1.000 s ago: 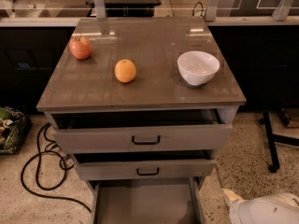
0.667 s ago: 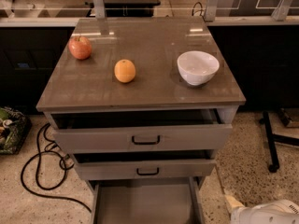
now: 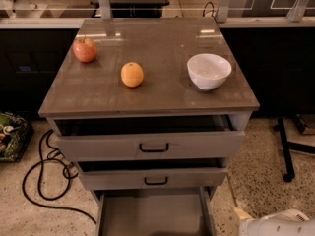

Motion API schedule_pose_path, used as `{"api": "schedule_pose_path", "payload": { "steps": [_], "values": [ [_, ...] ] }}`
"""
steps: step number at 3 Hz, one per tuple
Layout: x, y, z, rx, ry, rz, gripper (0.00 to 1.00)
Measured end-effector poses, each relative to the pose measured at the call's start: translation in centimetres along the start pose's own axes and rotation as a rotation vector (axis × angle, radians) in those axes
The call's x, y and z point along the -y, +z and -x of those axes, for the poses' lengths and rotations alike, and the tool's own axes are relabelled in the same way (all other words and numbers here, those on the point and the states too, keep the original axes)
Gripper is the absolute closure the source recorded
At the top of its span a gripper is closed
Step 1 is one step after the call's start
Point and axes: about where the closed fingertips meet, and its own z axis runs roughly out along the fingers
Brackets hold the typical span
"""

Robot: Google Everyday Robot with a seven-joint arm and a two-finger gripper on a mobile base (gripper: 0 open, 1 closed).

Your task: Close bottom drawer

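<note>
The grey cabinet (image 3: 147, 95) has three drawers. The bottom drawer (image 3: 152, 214) is pulled far out, and its flat grey tray looks empty. Its front panel and handle lie below the picture's lower edge. The middle drawer (image 3: 155, 180) and the top drawer (image 3: 152, 146) each stand slightly open, each with a black loop handle. My gripper (image 3: 275, 225) shows only as a white housing at the bottom right corner, to the right of the bottom drawer's tray and apart from it.
On the cabinet top lie a red apple (image 3: 85, 49), an orange (image 3: 132, 74) and a white bowl (image 3: 209, 71). Black cables (image 3: 42, 181) loop on the floor at the left beside a bag (image 3: 10, 136). A black stand leg (image 3: 284, 149) rises at the right.
The white gripper housing has sunk slightly toward the bottom edge of the picture. The drawers and the things on the cabinet top have not moved.
</note>
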Motion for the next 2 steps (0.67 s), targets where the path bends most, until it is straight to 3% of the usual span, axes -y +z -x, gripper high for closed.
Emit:
{"api": "schedule_pose_path", "payload": {
  "steps": [2],
  "values": [
    [-2.0, 6.1, 0.8, 0.04, -0.042, 0.081, 0.0]
  ]
}}
